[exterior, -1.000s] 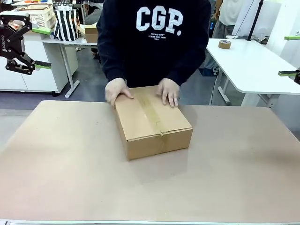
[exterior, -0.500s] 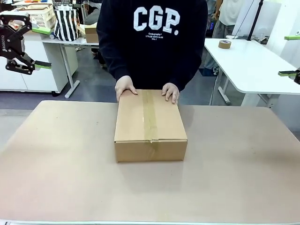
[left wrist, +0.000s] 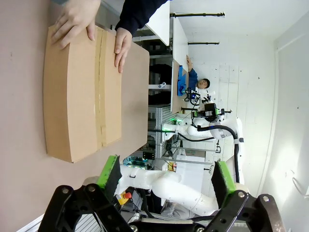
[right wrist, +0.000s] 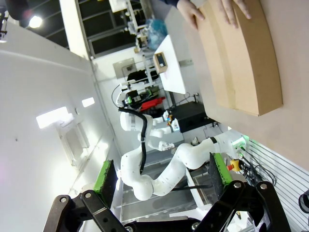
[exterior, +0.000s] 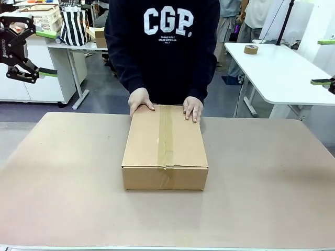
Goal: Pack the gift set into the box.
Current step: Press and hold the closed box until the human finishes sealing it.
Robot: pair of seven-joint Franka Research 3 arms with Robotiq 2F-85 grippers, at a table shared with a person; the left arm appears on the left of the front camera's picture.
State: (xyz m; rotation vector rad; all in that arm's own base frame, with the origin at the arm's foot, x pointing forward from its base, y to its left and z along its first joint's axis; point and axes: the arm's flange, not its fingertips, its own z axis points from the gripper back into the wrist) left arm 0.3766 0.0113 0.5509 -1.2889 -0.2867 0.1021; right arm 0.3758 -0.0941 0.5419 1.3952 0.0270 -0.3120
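Observation:
The box lies flat at the middle of the tan table, its flaps closed and a strip of tape running along the top seam. A person in a dark sweatshirt rests both hands on its far edge. The gift set is out of view. My left gripper hangs open high at the far left, well away from the box. My right gripper is open at the far right edge. The left wrist view has the box beyond the open left gripper; the right wrist view has the box above the open right gripper.
A roll of tape sits on a white table at the back right. Behind the person on the left stand a striped bag and a small carton on another table. Bare tabletop surrounds the box.
The person turned the box from a slanted pose to square with the table and slid it a little nearer me. Both hands shifted to its far edge. My arms stayed still.

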